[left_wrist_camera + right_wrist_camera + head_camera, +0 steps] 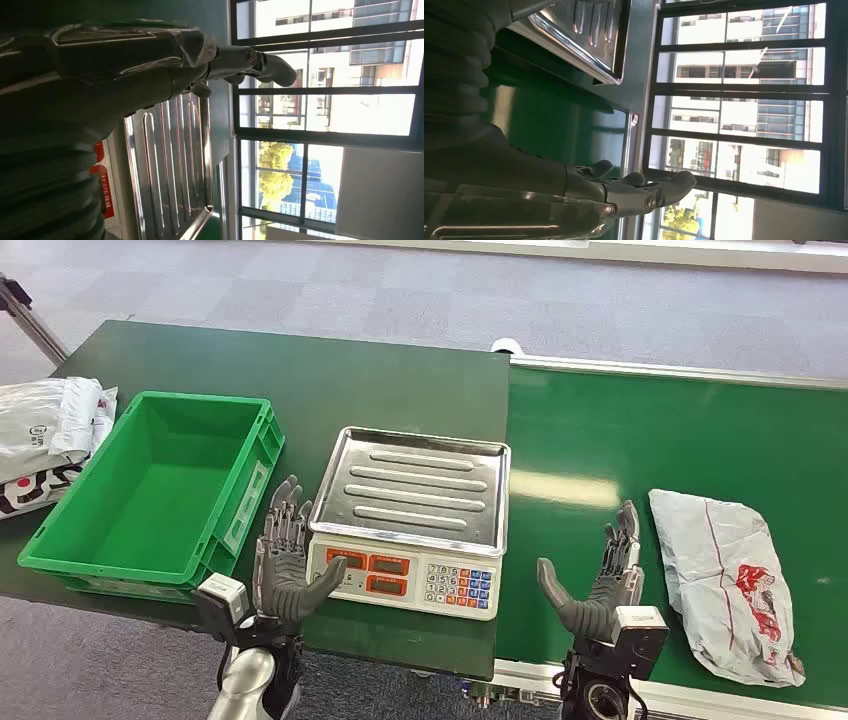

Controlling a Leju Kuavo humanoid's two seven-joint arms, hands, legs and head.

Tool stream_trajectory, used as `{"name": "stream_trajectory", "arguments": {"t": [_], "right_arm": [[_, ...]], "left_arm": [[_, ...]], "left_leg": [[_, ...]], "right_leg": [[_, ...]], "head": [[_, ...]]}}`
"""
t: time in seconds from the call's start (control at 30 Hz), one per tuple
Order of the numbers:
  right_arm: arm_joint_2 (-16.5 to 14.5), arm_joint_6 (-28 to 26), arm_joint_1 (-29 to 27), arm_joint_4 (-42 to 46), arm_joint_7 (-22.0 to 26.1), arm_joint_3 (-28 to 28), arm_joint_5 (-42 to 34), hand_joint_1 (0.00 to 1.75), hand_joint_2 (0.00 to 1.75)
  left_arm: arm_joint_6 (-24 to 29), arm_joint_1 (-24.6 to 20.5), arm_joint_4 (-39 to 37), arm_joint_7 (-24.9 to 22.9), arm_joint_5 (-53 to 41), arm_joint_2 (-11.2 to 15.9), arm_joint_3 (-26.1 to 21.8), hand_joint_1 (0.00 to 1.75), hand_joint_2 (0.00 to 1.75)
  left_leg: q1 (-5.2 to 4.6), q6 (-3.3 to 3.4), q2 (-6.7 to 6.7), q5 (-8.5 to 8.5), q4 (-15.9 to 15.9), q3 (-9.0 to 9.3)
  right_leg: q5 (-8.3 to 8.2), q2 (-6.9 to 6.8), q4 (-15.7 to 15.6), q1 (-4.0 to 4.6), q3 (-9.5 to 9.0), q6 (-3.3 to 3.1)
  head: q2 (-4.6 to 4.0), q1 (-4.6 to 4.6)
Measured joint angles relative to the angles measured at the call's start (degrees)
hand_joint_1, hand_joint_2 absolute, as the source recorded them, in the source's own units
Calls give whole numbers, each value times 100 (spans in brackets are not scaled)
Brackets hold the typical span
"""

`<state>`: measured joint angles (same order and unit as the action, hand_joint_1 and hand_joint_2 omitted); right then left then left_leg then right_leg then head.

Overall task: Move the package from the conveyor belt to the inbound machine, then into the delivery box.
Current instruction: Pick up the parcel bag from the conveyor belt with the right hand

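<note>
A crumpled white package (pixel 727 579) with red print lies on the green conveyor belt (pixel 590 450) at the right. My right hand (pixel 600 580) hovers open just left of it, fingers straight, holding nothing; its fingers (pixel 634 192) show against the windows in the right wrist view. The inbound machine is a scale with a steel tray (pixel 418 485) and a keypad front (pixel 405 580); its tray (pixel 170 165) fills part of the left wrist view. My left hand (pixel 287 555) is open at the scale's near left corner. The green delivery box (pixel 150 490) stands empty to the left.
Two white mail bags (pixel 45 435) lie at the table's far left edge, beside the box. The dark green table (pixel 330 370) holds the box and scale. Grey carpet lies beyond. Large windows (pixel 744 100) fill the far side of both wrist views.
</note>
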<state>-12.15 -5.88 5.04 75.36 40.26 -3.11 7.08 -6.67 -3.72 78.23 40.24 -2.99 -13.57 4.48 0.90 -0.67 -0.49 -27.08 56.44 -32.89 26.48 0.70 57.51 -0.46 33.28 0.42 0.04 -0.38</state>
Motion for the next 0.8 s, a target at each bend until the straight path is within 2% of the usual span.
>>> {"name": "stream_trajectory", "arguments": {"t": [0.2,0.27,0.37,0.43,0.8], "right_arm": [[1,-242,10,-70,0,20,169,0,175],[3,-636,82,-240,-3,66,462,0,175],[31,-1500,317,-794,-162,298,1141,0,175],[74,-1830,464,-1133,-308,494,1413,0,175],[179,-1950,713,-1813,-387,817,1537,0,175]], "left_arm": [[60,0,-2,0,1,0,7,0,175],[85,2,-2,0,1,0,7,0,175],[98,14,3,0,2,0,7,0,175],[98,33,4,0,2,1,5,0,175],[98,64,4,0,2,2,4,0,175]], "left_leg": [[0,0,0,0,0,0],[0,0,2,0,0,0],[0,0,1,0,0,1],[-1,1,-3,1,0,1],[0,0,-6,0,0,0]], "right_leg": [[0,0,0,0,0,0],[0,0,0,0,0,0],[0,-2,0,-1,-2,0],[0,-4,0,-1,-4,0],[0,-4,0,0,-1,0]], "head": [[0,0],[0,-1],[0,0],[0,1],[0,-1]]}}
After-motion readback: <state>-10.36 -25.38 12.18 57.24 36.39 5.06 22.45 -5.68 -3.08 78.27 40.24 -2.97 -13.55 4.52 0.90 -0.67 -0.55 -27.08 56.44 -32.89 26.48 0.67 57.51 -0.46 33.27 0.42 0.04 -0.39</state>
